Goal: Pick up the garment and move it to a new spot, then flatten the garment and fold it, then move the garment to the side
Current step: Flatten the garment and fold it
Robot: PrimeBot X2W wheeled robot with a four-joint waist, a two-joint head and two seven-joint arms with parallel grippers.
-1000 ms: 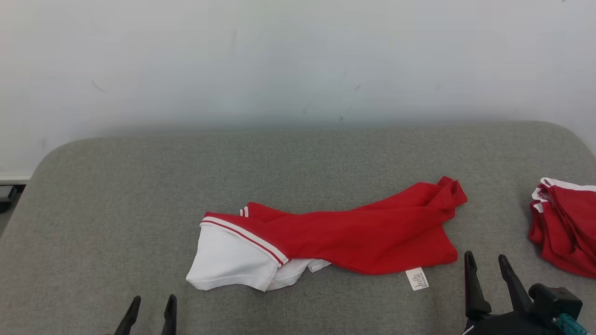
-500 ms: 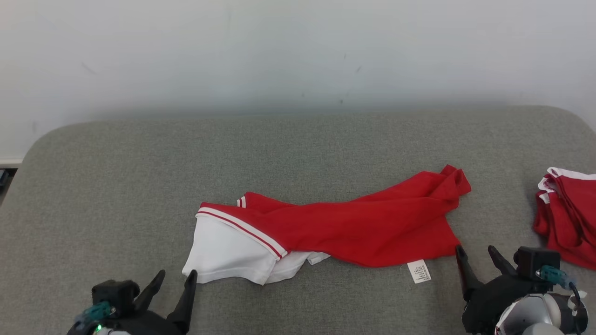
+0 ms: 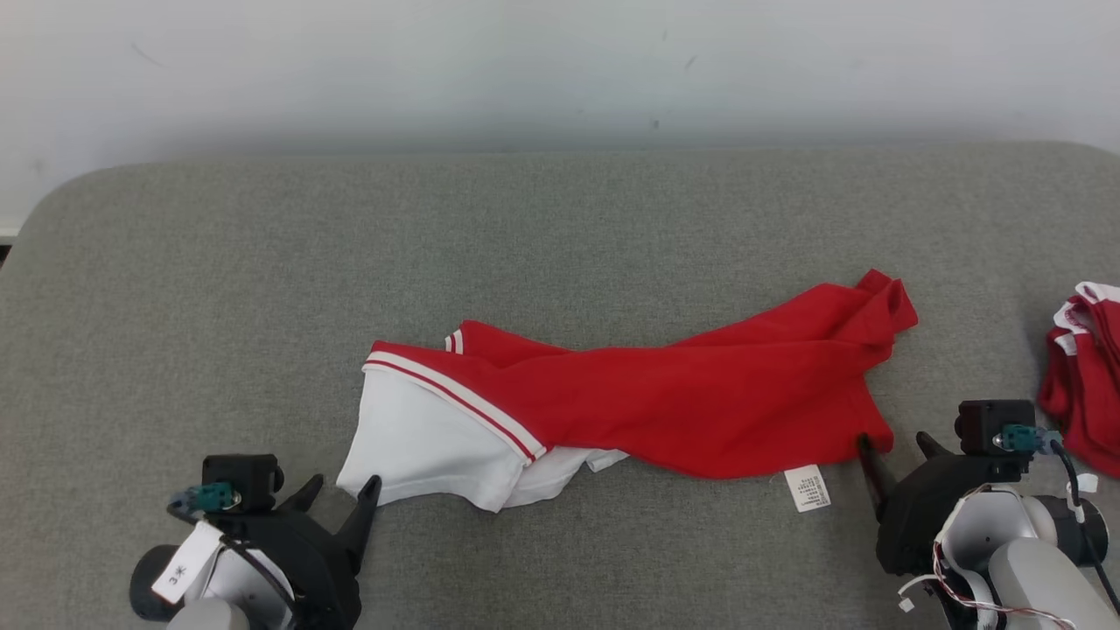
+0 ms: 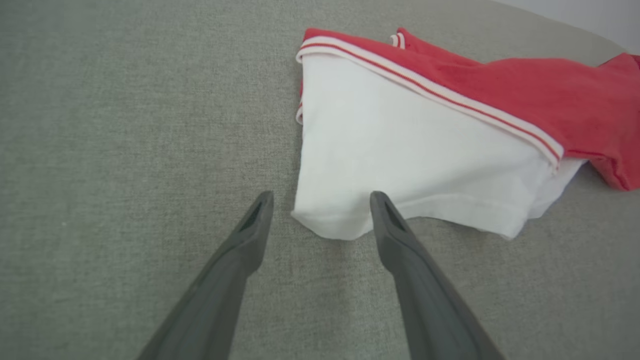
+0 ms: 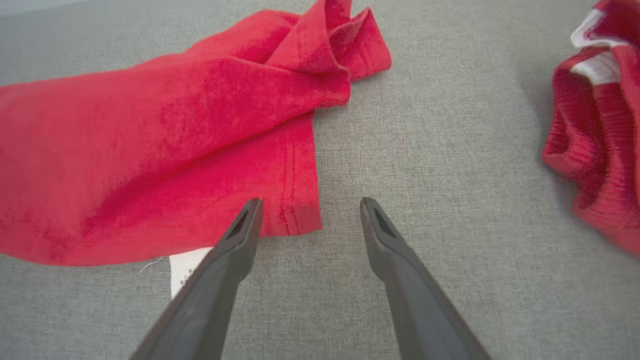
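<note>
My left claw (image 3: 345, 483) is spread wide with the white corner (image 4: 330, 220) of the shirt (image 3: 665, 402) right between its tips; go in shallow and I'd likely pinch one layer. The shirt lies bunched on the cushion (image 3: 560, 227) from there across to my right claw (image 3: 892, 440), also wide, red hem (image 5: 300, 210) just inside one tip: it could miss or grab the label (image 5: 182, 267).

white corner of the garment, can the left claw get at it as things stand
Probably yes: the left claw is open, and the garment's white corner shows right between its fingers, lying on the grey cushion with nothing covering it.
</note>
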